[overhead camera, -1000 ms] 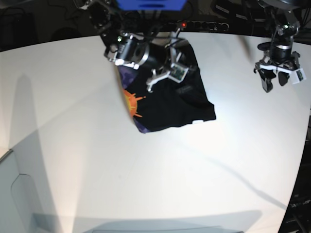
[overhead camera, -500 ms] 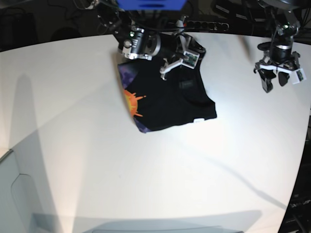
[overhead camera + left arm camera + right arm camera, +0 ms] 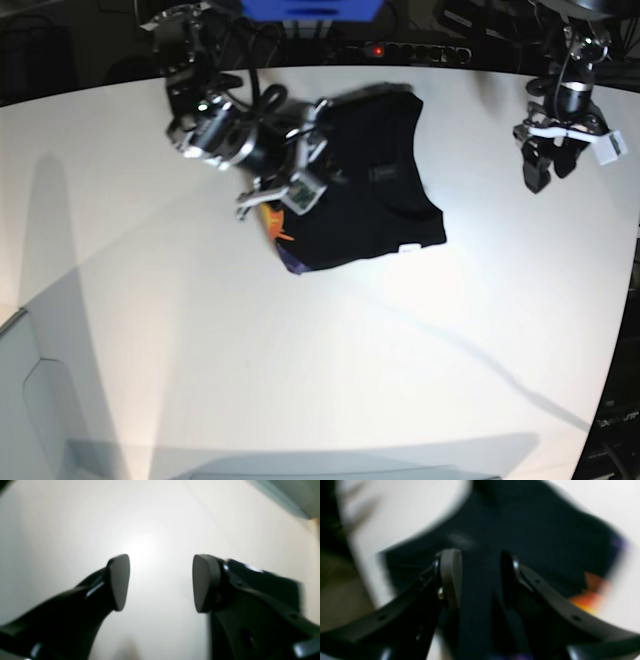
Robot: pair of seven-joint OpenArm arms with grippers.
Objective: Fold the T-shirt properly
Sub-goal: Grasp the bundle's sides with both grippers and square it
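Both grippers gape empty, right gripper (image 3: 262, 200) above the partly folded T-shirt (image 3: 375, 205), left gripper (image 3: 160, 582) well apart; folding is still under way.

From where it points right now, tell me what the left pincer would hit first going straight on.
The left pincer, jaws open and empty, faces only the bare white table. It would probably meet that surface first, with nothing in between, though depth is unclear.

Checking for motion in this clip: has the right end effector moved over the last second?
Yes. In the base view the right end effector has swung from near the T-shirt's far edge toward its left edge, by the orange print.
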